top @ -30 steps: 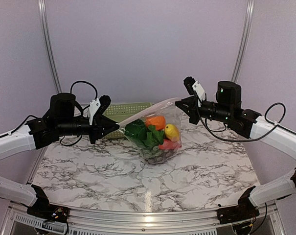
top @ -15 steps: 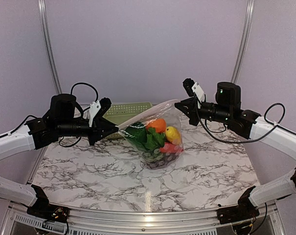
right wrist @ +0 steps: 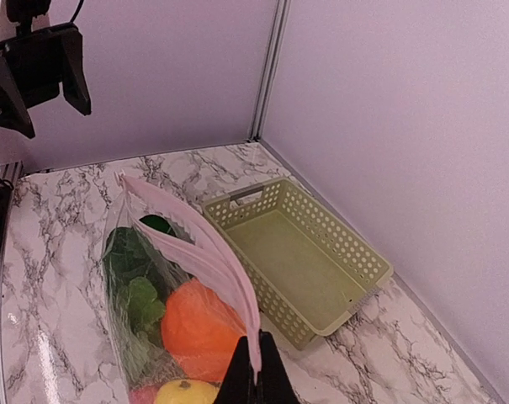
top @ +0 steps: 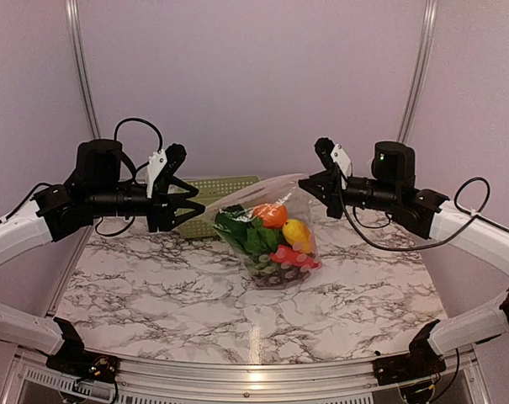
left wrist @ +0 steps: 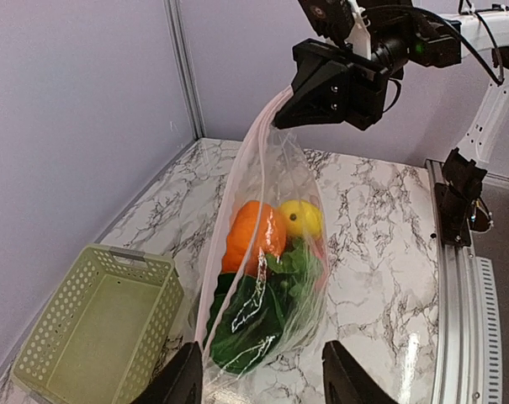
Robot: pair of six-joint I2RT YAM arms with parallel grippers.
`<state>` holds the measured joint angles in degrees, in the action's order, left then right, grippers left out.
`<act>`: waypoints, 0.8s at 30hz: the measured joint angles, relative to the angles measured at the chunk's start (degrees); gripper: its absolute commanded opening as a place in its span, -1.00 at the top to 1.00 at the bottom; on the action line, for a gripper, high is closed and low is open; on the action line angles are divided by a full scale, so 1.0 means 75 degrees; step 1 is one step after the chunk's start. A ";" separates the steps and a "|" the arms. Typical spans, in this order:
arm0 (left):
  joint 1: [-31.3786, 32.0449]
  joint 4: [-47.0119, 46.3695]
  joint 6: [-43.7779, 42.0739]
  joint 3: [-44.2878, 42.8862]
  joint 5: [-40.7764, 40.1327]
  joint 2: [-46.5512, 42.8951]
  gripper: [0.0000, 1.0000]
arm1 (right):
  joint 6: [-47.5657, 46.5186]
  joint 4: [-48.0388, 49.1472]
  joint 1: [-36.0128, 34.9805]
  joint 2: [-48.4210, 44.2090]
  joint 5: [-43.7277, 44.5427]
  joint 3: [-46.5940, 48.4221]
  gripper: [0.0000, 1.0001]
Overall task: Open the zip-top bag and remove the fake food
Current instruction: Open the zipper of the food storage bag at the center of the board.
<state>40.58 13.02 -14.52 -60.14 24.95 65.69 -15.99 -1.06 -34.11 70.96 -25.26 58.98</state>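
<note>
– What has changed with your left hand in the last second?

– I had it pinched on the left corner of the zip-top bag. Now it has let go and risen a little, and its fingers stand wide apart. My left wrist camera shows the bag just ahead of them; I cannot tell whether one finger brushes the plastic.

– And your right hand?

– It stays where it was, closed tight on the right end of the zip strip and holding that corner up.

– So where is the bag?

– It hangs from my right hand and slopes down to the left. Its belly has sagged and rests on the marble surface, near the middle. The free left corner sits slightly higher than before, just in front of the green basket.

– And the fake food?

– All inside the bag, slumped a little lower and to the right. The orange piece is on top, the yellow one is beside it, the green leaves are to the left and a red piece is below.

– Is the mouth open?

– From my right wrist, the two pale strips part towards the far end.
</note>
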 measured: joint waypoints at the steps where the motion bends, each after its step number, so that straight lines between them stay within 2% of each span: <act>1: 0.0000 0.0009 0.0000 -0.0157 0.0006 0.0064 0.04 | -0.0023 0.0000 -0.0023 0.0000 -0.0041 0.0000 1.00; 11: 0.0003 0.0268 -0.0149 -0.1515 -0.0041 0.1317 0.18 | -0.0085 0.0000 -0.0361 0.0000 -0.0370 0.0003 1.00; 24: 0.0254 0.0866 -0.0385 -0.2276 0.0026 0.2247 0.29 | -0.0192 -0.0280 -0.0615 0.0003 -0.0373 0.0146 1.00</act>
<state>42.48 19.51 -17.41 -77.21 25.15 82.54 -17.43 -3.16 -38.72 70.98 -28.05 60.07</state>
